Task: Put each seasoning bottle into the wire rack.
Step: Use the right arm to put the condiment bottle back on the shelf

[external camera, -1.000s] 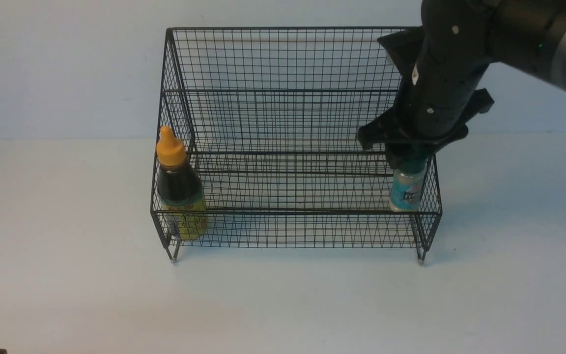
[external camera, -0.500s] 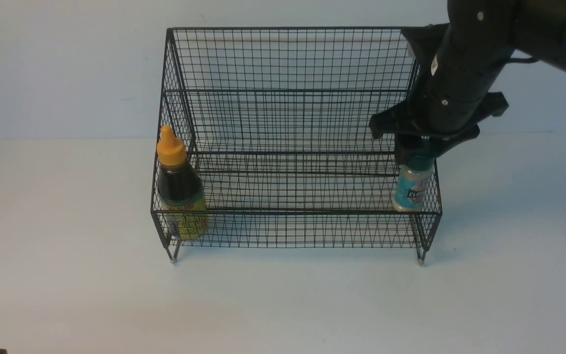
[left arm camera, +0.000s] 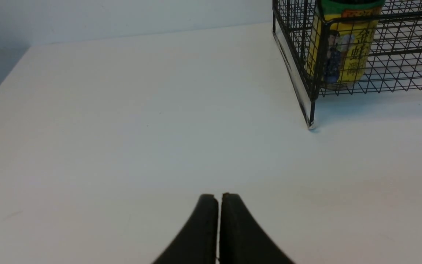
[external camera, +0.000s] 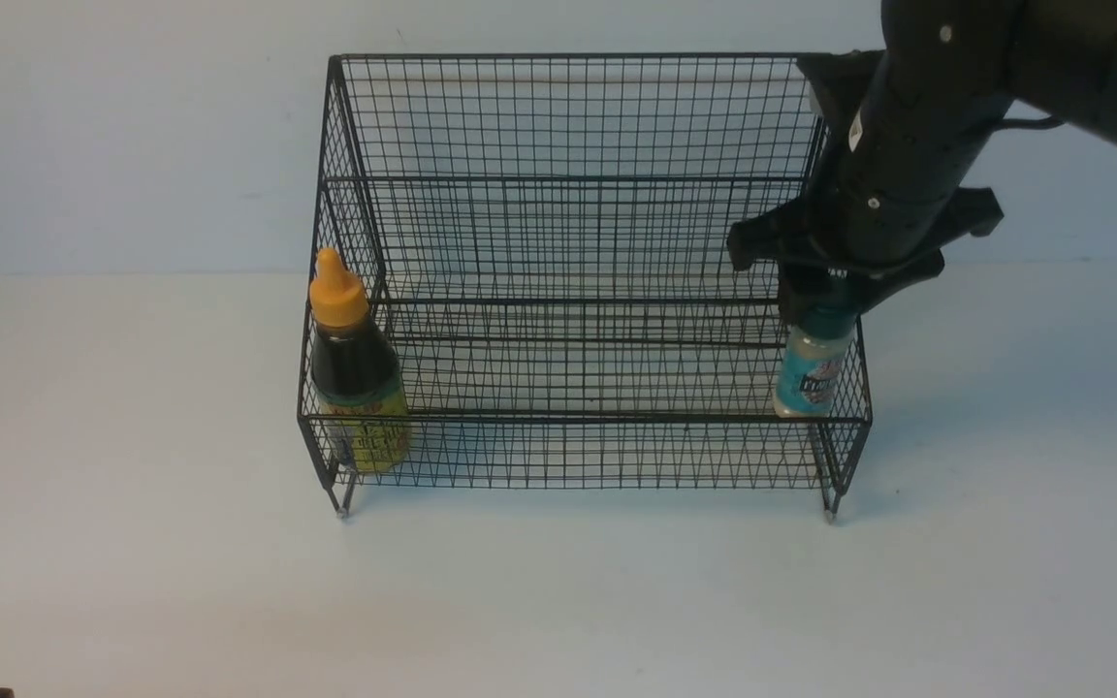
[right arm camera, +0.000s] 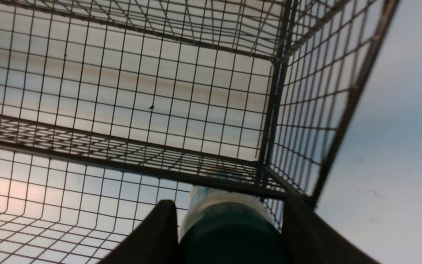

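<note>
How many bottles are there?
2. The sauce bottle with the orange cap leans inside the rack at its left end; the small jar with the teal label is at the right end, its lid in the right claw.

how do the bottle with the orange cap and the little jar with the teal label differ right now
The orange-capped bottle is taller, while the teal-labelled jar is short. The bottle holds dark liquid behind a yellow label; the jar looks pale, with a dark green lid. The bottle stands free of any tool, whereas the jar has the right tool closed around its lid. Both are in the wire rack, at opposite ends.
</note>
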Tool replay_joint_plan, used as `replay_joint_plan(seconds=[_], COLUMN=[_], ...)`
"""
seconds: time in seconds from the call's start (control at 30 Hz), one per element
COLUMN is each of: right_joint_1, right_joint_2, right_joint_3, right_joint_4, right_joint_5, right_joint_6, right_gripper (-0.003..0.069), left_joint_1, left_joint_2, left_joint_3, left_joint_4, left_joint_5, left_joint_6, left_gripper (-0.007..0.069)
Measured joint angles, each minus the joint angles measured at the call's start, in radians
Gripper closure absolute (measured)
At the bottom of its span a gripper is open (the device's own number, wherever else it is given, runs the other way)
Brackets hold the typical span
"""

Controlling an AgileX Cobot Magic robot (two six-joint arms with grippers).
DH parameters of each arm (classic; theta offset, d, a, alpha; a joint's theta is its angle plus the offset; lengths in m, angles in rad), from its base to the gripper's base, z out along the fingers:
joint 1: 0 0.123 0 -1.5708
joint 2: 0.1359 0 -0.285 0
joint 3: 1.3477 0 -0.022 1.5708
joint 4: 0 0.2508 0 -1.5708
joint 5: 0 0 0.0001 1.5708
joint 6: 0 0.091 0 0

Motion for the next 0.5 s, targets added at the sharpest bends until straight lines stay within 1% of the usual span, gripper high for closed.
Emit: replay_joint_plan(seconds=[0.4,0.5], right_joint_1=[0.003,0.015], right_joint_2=[0.013,0.015], right_joint_3=[-0.011,-0.013], right_joint_4=[0.022,0.015], right_joint_5=[0.003,0.005], right_joint_6=[0.002,0.002], right_gripper=[0.0319,0.0302], left_joint_1=[0.0,0.0], left_joint_2=[0.0,0.0], left_joint_3=[0.0,0.0], left_joint_4=[0.0,0.0], left_joint_5=[0.0,0.0], left_joint_6=[0.0,0.0], left_gripper=[0.0629,0.0629])
